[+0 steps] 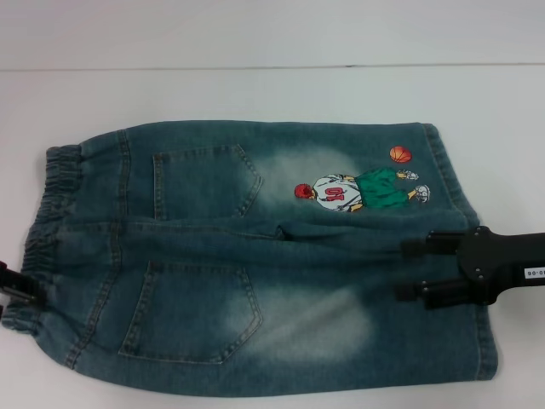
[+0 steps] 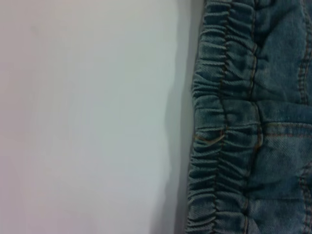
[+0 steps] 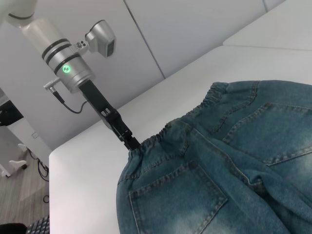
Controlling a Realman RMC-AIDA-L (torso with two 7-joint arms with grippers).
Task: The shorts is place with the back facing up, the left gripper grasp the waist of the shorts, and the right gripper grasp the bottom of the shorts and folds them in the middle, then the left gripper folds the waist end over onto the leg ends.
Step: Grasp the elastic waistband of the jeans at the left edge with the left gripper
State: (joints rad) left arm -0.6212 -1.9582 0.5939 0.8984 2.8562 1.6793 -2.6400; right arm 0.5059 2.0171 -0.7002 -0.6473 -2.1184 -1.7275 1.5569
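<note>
Faded denim shorts flat on white desk, ruched elastic waist at left hand, grip unclear, right hand spread apart over hem.

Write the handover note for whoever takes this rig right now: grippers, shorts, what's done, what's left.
Left gripper: at the elastic waist of the shorts, at the near side; grip not visible.
Right gripper: fingers open, over the leg ends where the two legs meet, not closed on the denim.
Shorts: flat on the white table, back pockets up, waist to the robot's left, legs to its right, cartoon print on the far leg.
Done: arms positioned at both ends.
Left: close the right gripper, fold in the middle, then fold the waist over onto the leg ends.
</note>
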